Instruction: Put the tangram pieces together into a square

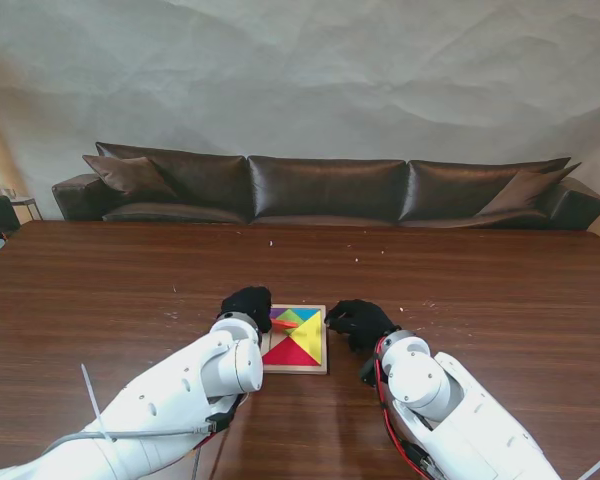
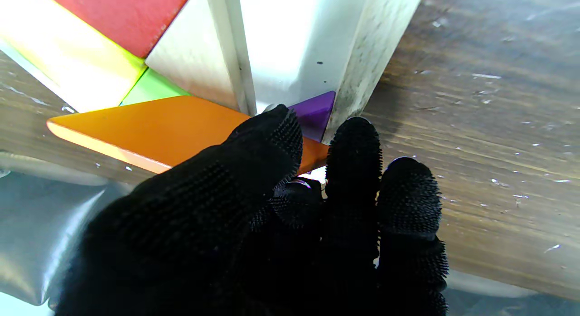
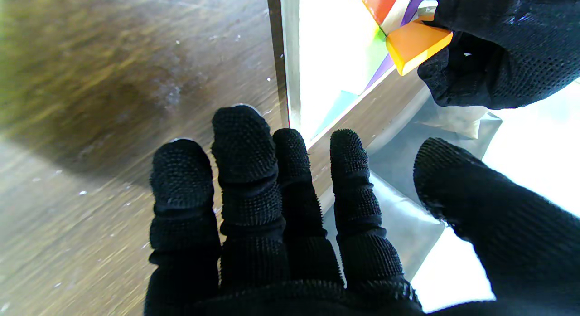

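Two white arms rise from the near corners at about five and seven o'clock, each ending in a black-gloved hand. The left hand [image 1: 246,302] pinches one orange piece [image 2: 149,128] between thumb and fingers, holding it tilted over the left edge of the tray [image 1: 296,369]. The right hand [image 1: 359,322] holds nothing; its fingers [image 3: 244,139] are spread apart, resting just beside the tray's right edge.

The one wooden tray sits near the middle of the counter [image 1: 480,290], between the two hands. Inside it I count a red piece [image 1: 291,351] at six o'clock, a yellow piece [image 1: 308,337] at three o'clock, a green piece [image 1: 289,316] and a blue piece [image 1: 306,313] at twelve o'clock, and a purple piece [image 2: 315,113] at eleven o'clock, under the orange one. Bare tray floor shows beside it.

The counter is dark brown wood, flecked with pale specks. Beyond its far edge at twelve o'clock stands one long dark leather sofa [image 1: 325,190] with two loose cushions, against a creased pale backdrop [image 1: 310,70].
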You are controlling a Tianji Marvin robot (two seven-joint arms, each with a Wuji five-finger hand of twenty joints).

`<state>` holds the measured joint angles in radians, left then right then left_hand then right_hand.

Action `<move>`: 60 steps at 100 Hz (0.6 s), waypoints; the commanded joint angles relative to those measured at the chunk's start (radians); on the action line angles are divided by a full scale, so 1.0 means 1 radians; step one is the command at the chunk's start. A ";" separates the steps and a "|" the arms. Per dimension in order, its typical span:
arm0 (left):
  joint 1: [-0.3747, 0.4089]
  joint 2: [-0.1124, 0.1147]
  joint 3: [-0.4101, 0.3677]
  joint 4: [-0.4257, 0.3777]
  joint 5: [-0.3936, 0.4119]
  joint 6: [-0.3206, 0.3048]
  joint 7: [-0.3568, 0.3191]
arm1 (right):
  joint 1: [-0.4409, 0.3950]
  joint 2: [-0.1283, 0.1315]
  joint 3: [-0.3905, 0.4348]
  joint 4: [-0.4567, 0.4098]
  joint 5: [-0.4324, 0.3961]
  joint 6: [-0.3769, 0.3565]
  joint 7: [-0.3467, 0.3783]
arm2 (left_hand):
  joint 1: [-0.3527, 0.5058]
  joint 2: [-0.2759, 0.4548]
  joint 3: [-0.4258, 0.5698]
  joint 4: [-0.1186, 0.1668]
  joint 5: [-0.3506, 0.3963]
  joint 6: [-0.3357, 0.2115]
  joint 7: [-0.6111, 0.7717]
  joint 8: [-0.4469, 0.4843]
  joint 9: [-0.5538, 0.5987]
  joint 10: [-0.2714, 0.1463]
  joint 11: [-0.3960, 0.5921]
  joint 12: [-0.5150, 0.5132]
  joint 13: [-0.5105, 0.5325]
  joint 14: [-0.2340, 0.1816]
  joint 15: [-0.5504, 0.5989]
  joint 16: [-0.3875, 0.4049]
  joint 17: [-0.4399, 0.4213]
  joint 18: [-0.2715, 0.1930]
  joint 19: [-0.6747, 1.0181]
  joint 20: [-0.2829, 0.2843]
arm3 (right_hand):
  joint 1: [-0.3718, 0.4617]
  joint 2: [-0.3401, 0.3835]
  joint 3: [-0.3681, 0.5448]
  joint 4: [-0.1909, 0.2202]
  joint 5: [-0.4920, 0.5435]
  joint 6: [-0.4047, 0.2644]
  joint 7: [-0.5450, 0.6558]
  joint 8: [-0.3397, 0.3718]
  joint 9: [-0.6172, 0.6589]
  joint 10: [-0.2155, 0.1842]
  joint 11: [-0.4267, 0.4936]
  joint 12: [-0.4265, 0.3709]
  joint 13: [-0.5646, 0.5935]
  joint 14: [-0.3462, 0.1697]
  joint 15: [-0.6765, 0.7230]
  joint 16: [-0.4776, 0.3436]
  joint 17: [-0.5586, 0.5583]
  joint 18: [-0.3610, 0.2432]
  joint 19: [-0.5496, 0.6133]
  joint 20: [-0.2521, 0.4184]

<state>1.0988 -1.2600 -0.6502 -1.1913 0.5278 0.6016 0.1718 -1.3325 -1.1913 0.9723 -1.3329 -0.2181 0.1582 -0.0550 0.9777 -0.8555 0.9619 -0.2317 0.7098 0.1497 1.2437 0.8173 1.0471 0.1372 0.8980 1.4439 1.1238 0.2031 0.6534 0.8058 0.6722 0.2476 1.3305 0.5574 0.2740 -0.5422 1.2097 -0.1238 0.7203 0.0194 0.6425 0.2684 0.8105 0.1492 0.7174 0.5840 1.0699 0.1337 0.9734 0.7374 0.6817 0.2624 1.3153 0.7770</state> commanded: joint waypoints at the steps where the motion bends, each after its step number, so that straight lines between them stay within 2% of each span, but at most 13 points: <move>1: 0.004 0.002 -0.004 -0.010 0.001 0.006 -0.023 | -0.006 -0.004 -0.002 -0.007 0.000 0.001 0.015 | -0.001 0.034 -0.004 0.004 -0.005 0.021 0.032 -0.003 -0.028 -0.027 -0.012 -0.014 -0.025 -0.010 -0.028 -0.013 -0.010 -0.021 -0.022 -0.013 | -0.006 0.017 -0.018 0.029 -0.017 0.002 0.014 -0.007 -0.025 0.022 0.014 -0.012 -0.021 0.005 0.016 -0.004 -0.140 0.012 0.033 0.030; 37: 0.017 0.025 -0.010 -0.047 0.012 0.006 -0.071 | -0.006 -0.003 -0.002 -0.008 -0.001 0.002 0.017 | -0.018 0.028 -0.028 0.004 -0.049 0.039 -0.008 -0.018 -0.079 -0.003 -0.064 -0.024 -0.095 0.011 -0.091 -0.022 -0.069 -0.020 -0.071 -0.034 | -0.006 0.017 -0.019 0.029 -0.018 0.005 0.014 -0.007 -0.025 0.020 0.014 -0.012 -0.021 0.005 0.016 -0.004 -0.140 0.012 0.033 0.029; 60: 0.021 0.029 -0.015 -0.051 0.008 -0.005 -0.078 | -0.007 -0.003 0.000 -0.008 0.001 0.005 0.016 | -0.044 0.028 -0.035 0.005 -0.069 0.044 -0.031 -0.013 -0.104 -0.006 -0.078 -0.026 -0.124 -0.005 -0.106 -0.029 -0.091 -0.042 -0.102 -0.051 | -0.006 0.016 -0.018 0.029 -0.018 0.006 0.014 -0.007 -0.026 0.020 0.014 -0.012 -0.022 0.005 0.016 -0.004 -0.141 0.012 0.032 0.029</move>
<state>1.1172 -1.2299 -0.6626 -1.2355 0.5405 0.5995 0.1141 -1.3329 -1.1913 0.9730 -1.3339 -0.2181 0.1607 -0.0539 0.9478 -0.8394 0.9370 -0.2311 0.6612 0.1691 1.2119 0.8013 0.9660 0.1435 0.8267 1.4206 1.0240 0.2061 0.5567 0.7812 0.5903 0.2298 1.2436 0.5191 0.2740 -0.5422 1.2097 -0.1238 0.7203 0.0199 0.6427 0.2683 0.8105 0.1494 0.7174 0.5840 1.0699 0.1343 0.9735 0.7374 0.6817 0.2624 1.3153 0.7770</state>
